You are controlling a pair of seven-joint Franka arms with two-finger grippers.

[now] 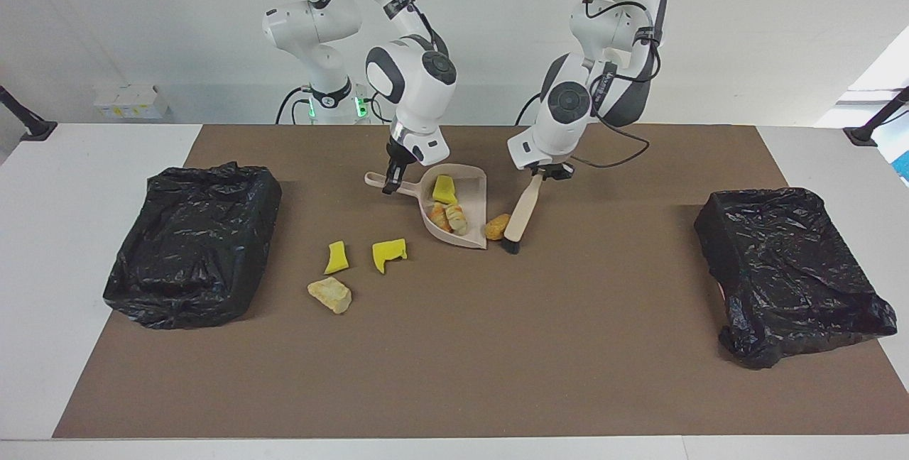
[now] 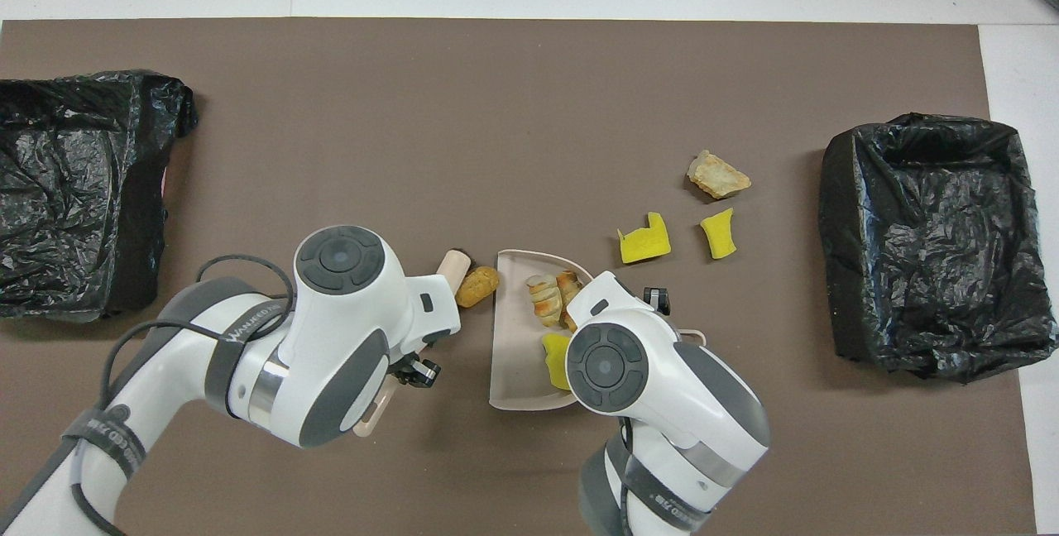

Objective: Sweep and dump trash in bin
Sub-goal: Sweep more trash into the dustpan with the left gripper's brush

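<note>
My right gripper (image 1: 392,183) is shut on the handle of the beige dustpan (image 1: 474,190), which rests on the brown mat. In the pan lie a yellow sponge piece (image 1: 445,189) and beige crumbly lumps (image 1: 449,217). My left gripper (image 1: 545,172) is shut on the handle of the beige brush (image 1: 522,211), whose black bristles touch the mat. The orange-brown lump (image 1: 498,226) lies between the bristles and the pan's mouth. Two yellow sponge pieces (image 1: 336,258) (image 1: 388,253) and a beige lump (image 1: 330,294) lie loose on the mat, farther from the robots and toward the right arm's end.
A bin lined with a black bag (image 1: 195,243) stands at the right arm's end of the mat. A second one (image 1: 788,272) stands at the left arm's end. In the overhead view the arms cover part of the dustpan (image 2: 513,346).
</note>
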